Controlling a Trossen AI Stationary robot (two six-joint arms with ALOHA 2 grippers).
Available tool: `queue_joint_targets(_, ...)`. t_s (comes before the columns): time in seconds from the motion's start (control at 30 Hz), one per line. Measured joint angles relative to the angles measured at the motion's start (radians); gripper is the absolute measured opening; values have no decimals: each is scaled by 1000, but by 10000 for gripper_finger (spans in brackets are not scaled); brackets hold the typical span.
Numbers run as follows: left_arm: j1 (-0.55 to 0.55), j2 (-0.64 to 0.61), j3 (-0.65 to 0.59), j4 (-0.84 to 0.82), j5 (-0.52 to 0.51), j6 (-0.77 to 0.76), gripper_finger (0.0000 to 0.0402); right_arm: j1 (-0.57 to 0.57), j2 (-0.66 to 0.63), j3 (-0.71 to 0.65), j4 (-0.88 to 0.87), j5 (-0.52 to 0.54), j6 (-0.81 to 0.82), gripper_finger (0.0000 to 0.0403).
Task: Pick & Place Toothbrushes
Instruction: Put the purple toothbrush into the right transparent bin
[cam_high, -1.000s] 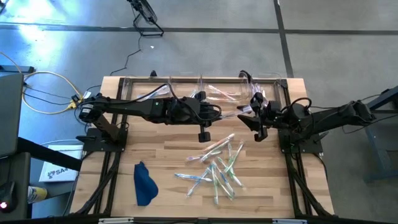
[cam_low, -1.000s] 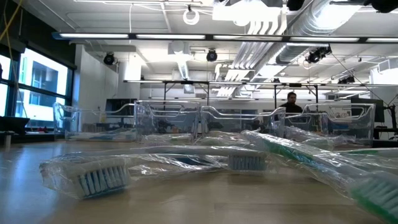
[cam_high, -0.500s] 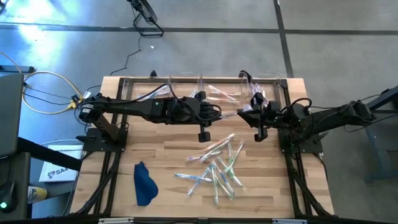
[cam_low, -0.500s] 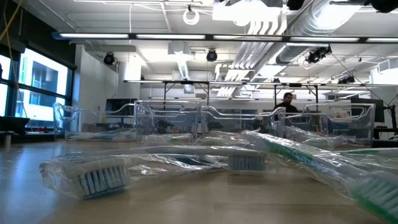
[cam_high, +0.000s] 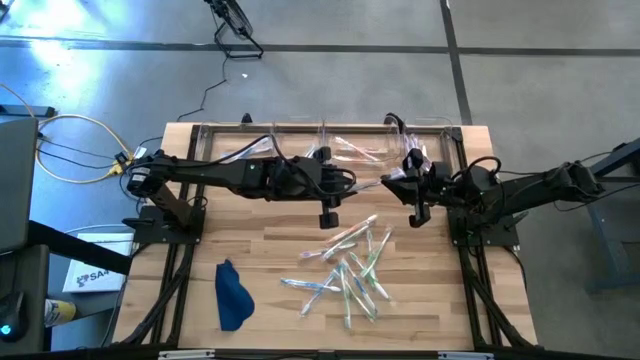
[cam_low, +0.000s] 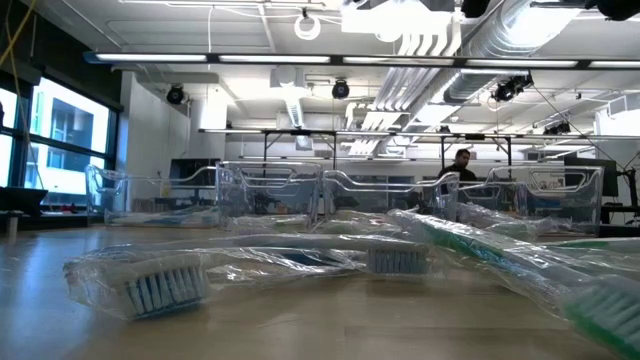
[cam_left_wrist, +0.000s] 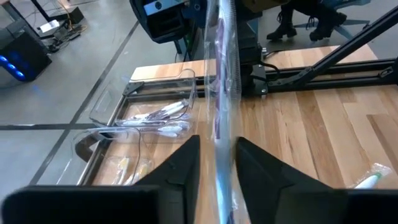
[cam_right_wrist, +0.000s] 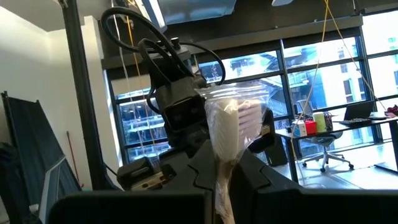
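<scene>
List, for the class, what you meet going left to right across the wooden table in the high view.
Crumpled dark blue cloth → left pincer → loose pile of slim toothbrushes in clear wrappers → right pincer, shut on one wrapped toothbrush handed across between the arms.

Counted from above: two arms, one cloth, a loose heap of brushes.

About ten wrapped toothbrushes (cam_high: 352, 268) lie scattered on the table (cam_high: 260, 240), one more is held between the two arms, and a few sit in the clear bins (cam_high: 330, 140), whose number cannot be told; one dark blue cloth (cam_high: 232, 295); one person (cam_low: 461, 166) beyond the table.
</scene>
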Motion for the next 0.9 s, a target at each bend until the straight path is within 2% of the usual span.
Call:
queue_joint_targets(0.47,0,-5,0,41,-8,153,203,0,0,0,-77,75,77,10)
queue_joint_targets(0.7,0,-50,39,77,-11,260,209,0,-44,0,-180,171,76,10)
queue_joint_targets(0.9,0,-120,84,-13,-11,290,209,0,-120,0,-275,254,76,10)
